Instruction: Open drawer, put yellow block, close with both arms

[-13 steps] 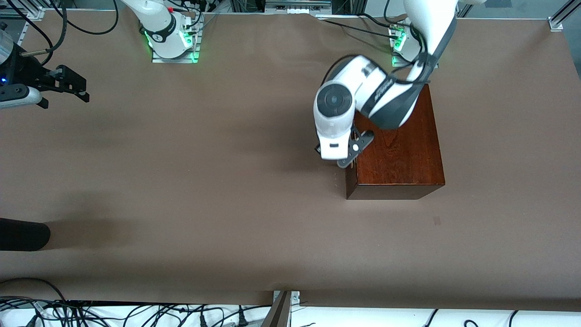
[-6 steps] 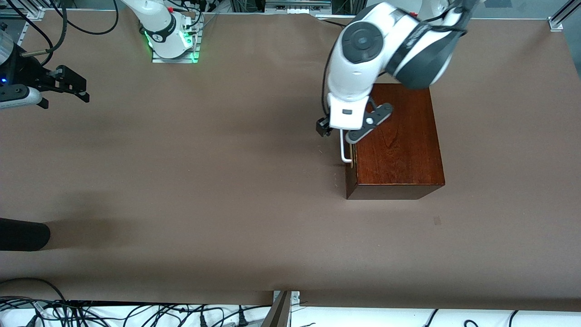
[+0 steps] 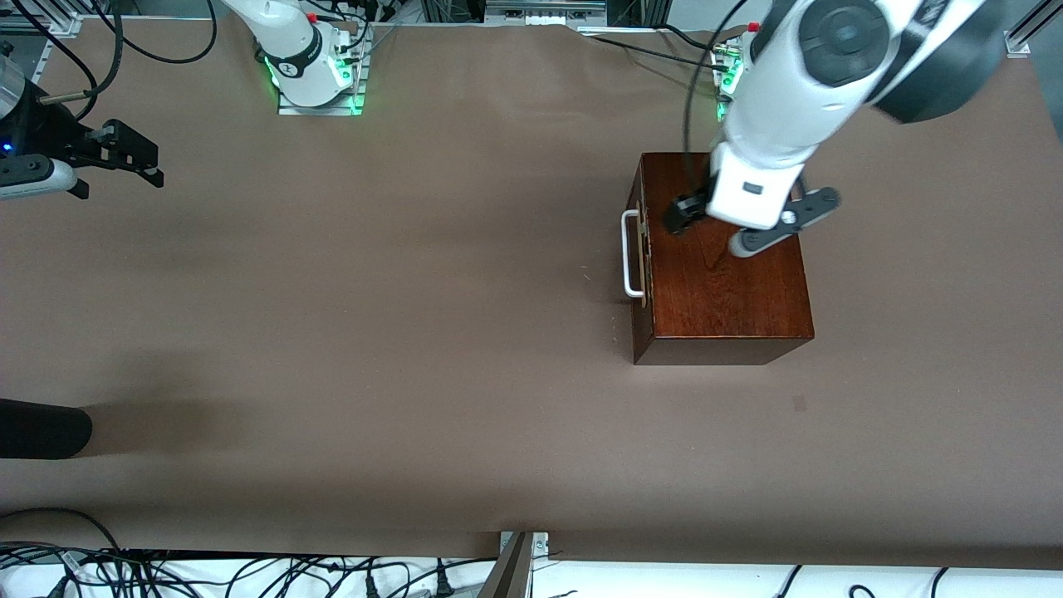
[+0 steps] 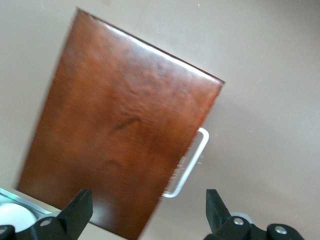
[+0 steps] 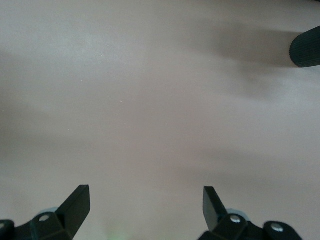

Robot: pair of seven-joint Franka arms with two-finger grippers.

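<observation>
My right tool [image 3: 124,158] waits over bare tabletop [image 3: 374,332] at the right arm's end, its fingers [image 5: 75,205] spread wide and holding nothing. A dark rounded object [image 3: 41,428] lies at that same edge, nearer the front camera. The drawer [image 3: 638,249] sits shut in its mahogany box [image 3: 731,291], white loop handle [image 3: 631,253] facing the right arm's end. My left tool [image 3: 747,220] hangs above the box's top, fingers [image 4: 77,210] wide apart and empty. I see no yellow block.

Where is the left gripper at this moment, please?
In the front view, the left gripper hangs open above the top of the dark wooden box, toward the left arm's end of the table, clear of the white handle.
</observation>
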